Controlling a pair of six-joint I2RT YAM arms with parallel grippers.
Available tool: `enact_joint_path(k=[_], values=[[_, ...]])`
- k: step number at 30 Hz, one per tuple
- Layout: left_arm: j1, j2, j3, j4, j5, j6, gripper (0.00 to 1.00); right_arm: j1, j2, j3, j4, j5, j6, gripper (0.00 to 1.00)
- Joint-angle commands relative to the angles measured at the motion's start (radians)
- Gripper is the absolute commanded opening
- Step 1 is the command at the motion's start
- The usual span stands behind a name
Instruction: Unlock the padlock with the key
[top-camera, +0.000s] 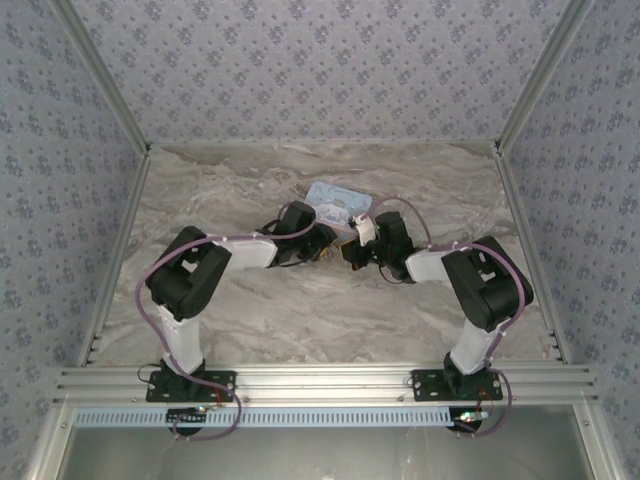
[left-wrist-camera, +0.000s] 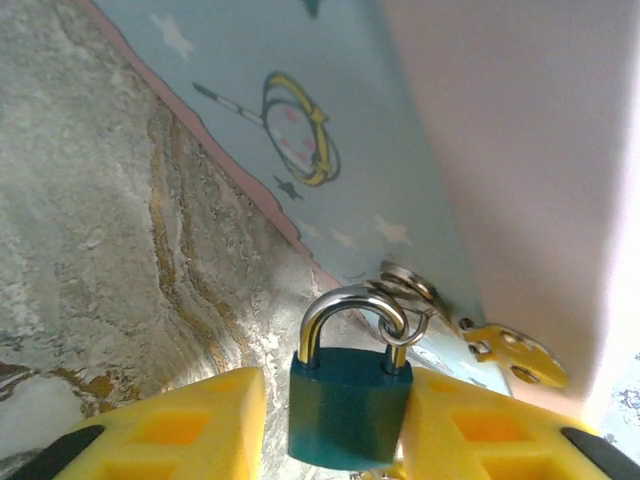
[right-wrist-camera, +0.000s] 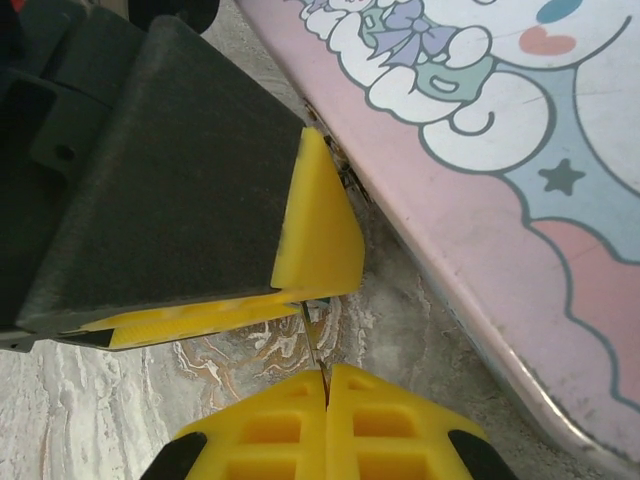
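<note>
The padlock (left-wrist-camera: 348, 410), a tiny teal body with a silver shackle (left-wrist-camera: 335, 305), sits upright between the yellow fingers of my left gripper (left-wrist-camera: 335, 382), which is closing on it. The shackle is closed and passes through a small ring (left-wrist-camera: 402, 322) at the tin's edge. My right gripper (right-wrist-camera: 327, 372) is shut on the key (right-wrist-camera: 316, 335), a thin blade seen edge-on that runs up to the left gripper's yellow finger (right-wrist-camera: 320, 225). Where the key's tip ends is hidden. In the top view both grippers (top-camera: 325, 250) (top-camera: 352, 255) meet at mid-table.
The light-blue and pink cartoon tin (top-camera: 338, 203) lies flat just behind the grippers, its side close to both (left-wrist-camera: 300, 120) (right-wrist-camera: 480, 130). A gold hasp plate (left-wrist-camera: 515, 355) sticks out from the tin. The marbled tabletop (top-camera: 300, 310) is walled on three sides.
</note>
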Motion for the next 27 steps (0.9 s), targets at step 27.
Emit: enact_joint_path(k=[27], values=[[-0.002, -0.051, -0.013, 0.01, 0.002, -0.012, 0.2, 0.009, 0.002, -0.054, 0.064, 0.083, 0.051, 0.0]])
